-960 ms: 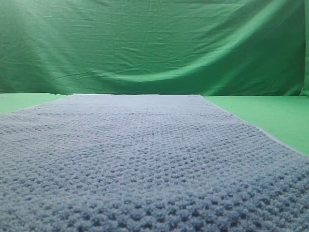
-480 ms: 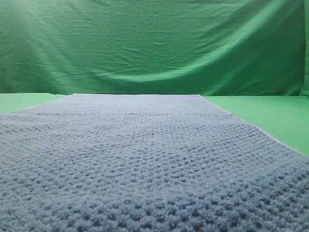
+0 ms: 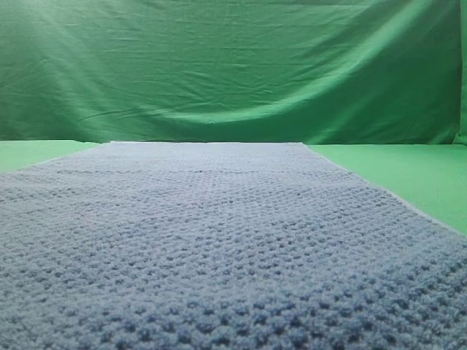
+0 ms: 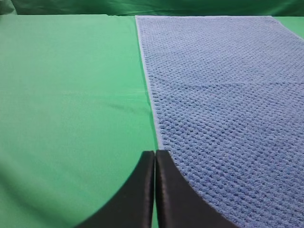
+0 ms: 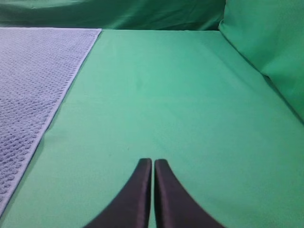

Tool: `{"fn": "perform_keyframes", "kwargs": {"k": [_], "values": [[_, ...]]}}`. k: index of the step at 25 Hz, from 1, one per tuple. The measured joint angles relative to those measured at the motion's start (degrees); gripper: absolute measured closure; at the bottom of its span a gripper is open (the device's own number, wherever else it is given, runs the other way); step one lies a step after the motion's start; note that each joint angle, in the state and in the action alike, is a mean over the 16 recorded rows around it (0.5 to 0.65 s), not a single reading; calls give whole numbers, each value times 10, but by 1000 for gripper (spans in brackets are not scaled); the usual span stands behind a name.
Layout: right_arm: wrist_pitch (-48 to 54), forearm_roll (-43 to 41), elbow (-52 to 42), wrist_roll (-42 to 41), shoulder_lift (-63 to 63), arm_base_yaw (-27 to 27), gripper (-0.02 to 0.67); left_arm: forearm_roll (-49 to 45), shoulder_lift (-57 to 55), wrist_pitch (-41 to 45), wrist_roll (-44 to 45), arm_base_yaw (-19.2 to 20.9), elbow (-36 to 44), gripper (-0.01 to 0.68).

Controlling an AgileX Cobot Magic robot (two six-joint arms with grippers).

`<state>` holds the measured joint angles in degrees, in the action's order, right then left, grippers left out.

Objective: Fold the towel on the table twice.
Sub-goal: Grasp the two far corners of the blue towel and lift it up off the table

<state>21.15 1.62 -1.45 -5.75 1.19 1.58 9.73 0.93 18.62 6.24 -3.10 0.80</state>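
Nothing moved since earlier; towel (image 3: 219, 248) flat, unfolded; L gripper (image 4: 155, 159) by its edge, R gripper (image 5: 153, 166) over table (image 5: 180, 104), both pinched empty, staged pre-grasp.

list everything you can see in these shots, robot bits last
towel: one, blue-grey waffle knit, spread flat and unfolded on the table
table: one, smooth bright green cover, showing on both sides of the towel
backdrop curtain: one, wrinkled green, hanging behind the table
left gripper: one, black, shut and empty, tips at the towel's left edge
right gripper: one, black, shut and empty, over bare table right of the towel
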Motion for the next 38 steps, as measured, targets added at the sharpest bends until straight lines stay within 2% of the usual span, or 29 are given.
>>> {"fn": "perform_keyframes", "kwargs": {"k": [5,15,19,24,33,38], "values": [[-81,0,-1,0,0,0,649,0,0,-67,0,0,0,673],[-322,1,-2,3,0,0,649,-2,0,-304,-4,0,1,673],[-352,1,7,13,0,0,649,-8,0,-343,-21,0,-8,673],[-273,1,53,21,-10,0,649,-20,-12,-286,-43,0,-55,673],[-16,0,195,11,-98,9,649,-35,-94,-48,-70,-6,-207,673],[75,0,252,-5,-164,26,649,-33,-148,35,-71,-22,-269,673]]}}
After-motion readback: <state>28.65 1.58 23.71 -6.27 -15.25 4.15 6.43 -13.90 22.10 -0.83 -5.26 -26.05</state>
